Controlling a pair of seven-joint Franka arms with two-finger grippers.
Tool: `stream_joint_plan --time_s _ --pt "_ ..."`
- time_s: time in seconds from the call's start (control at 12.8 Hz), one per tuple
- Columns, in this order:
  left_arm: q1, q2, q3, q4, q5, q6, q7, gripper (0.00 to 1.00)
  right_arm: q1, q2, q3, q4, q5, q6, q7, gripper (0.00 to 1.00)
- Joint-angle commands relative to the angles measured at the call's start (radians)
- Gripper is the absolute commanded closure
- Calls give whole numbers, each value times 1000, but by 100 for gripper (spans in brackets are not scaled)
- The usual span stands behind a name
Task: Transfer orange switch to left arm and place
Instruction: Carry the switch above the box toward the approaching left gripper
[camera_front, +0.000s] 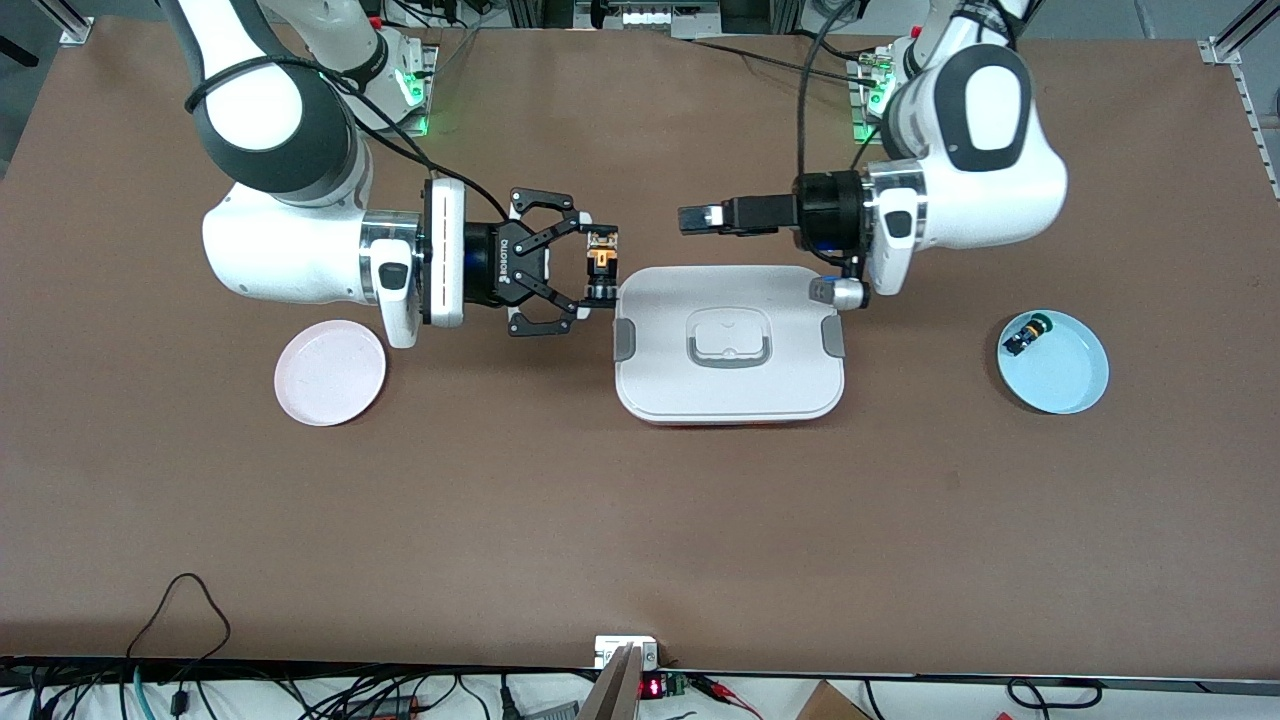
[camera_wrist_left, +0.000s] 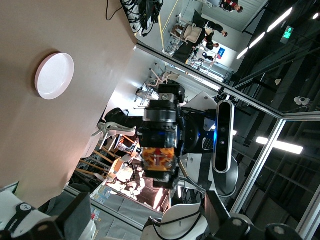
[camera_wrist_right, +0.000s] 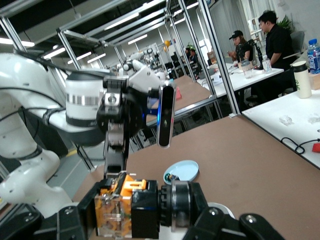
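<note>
The orange switch (camera_front: 600, 262), a small black part with an orange end, hangs in the air with my right gripper (camera_front: 596, 266) shut on it. It is just off the end of the white box (camera_front: 660, 372) that faces the right arm. In the right wrist view the switch (camera_wrist_right: 132, 207) fills the space between the black fingers. My left gripper (camera_front: 700, 218) is open and holds nothing. It hovers by the box's edge nearest the robots' bases and points at the switch across a short gap. The left wrist view shows the switch (camera_wrist_left: 159, 160) straight ahead.
The box lies flat at the table's middle. A pink plate (camera_front: 330, 372) sits toward the right arm's end. A blue plate (camera_front: 1065, 378) toward the left arm's end holds a small black-and-blue part with a green cap (camera_front: 1025, 333). Cables run along the front edge.
</note>
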Motion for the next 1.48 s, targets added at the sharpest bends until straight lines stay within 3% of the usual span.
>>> stream_joint_plan --time_s 0.0,0.31,1.25,1.4 --pt "2 10 -18 3 -43 45 45 0 -5 -5 -1 -9 82 -7 -23 80" --pt "0 18 -24 11 -123 59 51 0 18 -5 -1 -9 162 -5 -23 80" --pt "2 23 -35 11 -148 62 51 2 106 -6 -2 -13 167 68 18 80" --pt "2 24 -35 11 -148 62 51 8 107 -8 -2 -21 165 68 19 80"
